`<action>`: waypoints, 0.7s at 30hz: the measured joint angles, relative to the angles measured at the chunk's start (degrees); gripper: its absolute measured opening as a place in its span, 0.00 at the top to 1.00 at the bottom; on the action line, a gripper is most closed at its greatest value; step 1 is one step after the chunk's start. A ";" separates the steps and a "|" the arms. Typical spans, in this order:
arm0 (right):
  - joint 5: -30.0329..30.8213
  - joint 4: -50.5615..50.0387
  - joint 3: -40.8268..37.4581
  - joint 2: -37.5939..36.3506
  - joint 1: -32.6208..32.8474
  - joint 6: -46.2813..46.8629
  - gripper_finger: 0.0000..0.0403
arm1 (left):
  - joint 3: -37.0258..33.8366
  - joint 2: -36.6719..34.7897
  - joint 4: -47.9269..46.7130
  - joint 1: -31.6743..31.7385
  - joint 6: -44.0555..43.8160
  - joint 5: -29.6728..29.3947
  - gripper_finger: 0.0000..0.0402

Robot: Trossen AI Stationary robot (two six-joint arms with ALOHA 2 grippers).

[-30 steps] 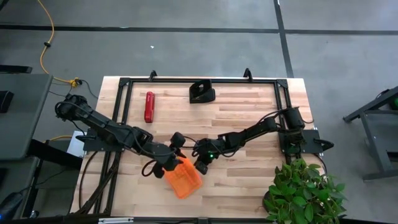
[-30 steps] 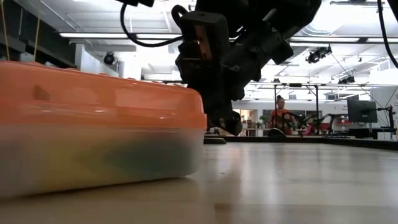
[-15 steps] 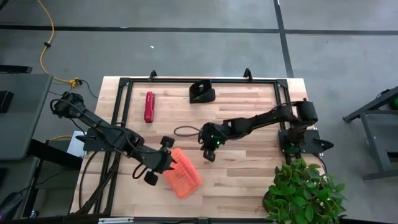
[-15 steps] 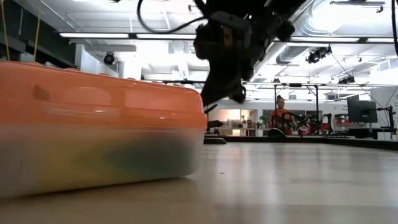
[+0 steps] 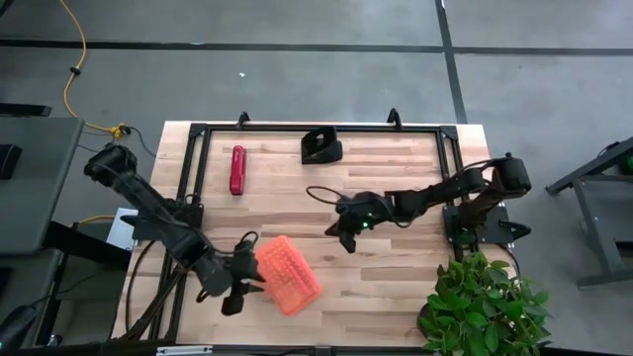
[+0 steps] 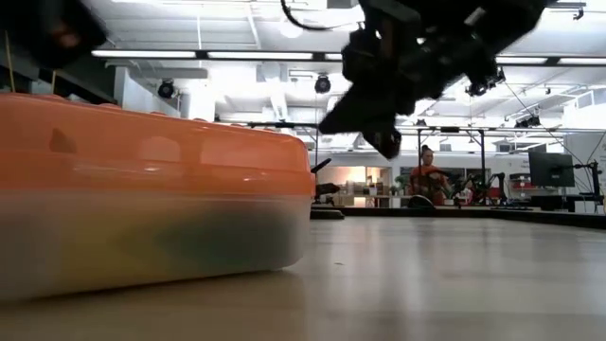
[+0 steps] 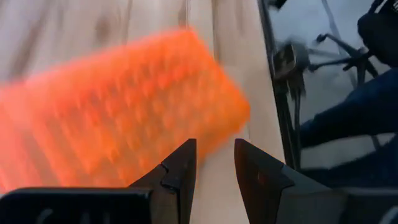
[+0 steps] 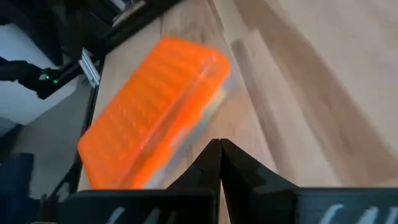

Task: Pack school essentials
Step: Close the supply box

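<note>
An orange-lidded box (image 5: 287, 274) lies closed near the front edge of the table (image 5: 396, 287), left of its middle, with blurred yellow and green things showing through its clear lower half. The left gripper (image 5: 235, 293) hangs just beside the box's left end, its fingers (image 7: 180, 171) a little apart and holding nothing. The right gripper (image 5: 347, 240) hovers over the middle of the table, well apart from the box, fingers pressed together and empty. A red bar (image 5: 236, 169) and a black block (image 5: 321, 146) sit near the back edge.
</note>
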 joint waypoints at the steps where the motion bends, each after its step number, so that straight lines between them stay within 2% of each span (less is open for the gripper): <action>1: -0.16 0.91 -0.92 0.21 0.31 1.02 1.00 | -0.66 0.00 -0.72 -1.03 -2.48 -0.01 0.75; 5: -1.05 1.26 -2.62 0.90 2.01 2.19 1.00 | -3.92 1.74 -4.24 -4.66 -13.11 -2.39 0.75; 9: -1.78 1.89 -2.12 2.20 4.45 2.20 1.00 | -7.38 4.60 -3.22 -4.34 -18.27 -2.33 0.76; 15: -1.94 1.81 0.75 8.40 8.16 3.74 1.00 | -8.74 7.97 -1.79 -1.55 -18.97 -2.40 0.86; 21: -2.28 2.25 5.65 13.49 8.89 4.18 1.00 | -8.73 8.05 -1.89 0.70 -18.59 -2.79 0.97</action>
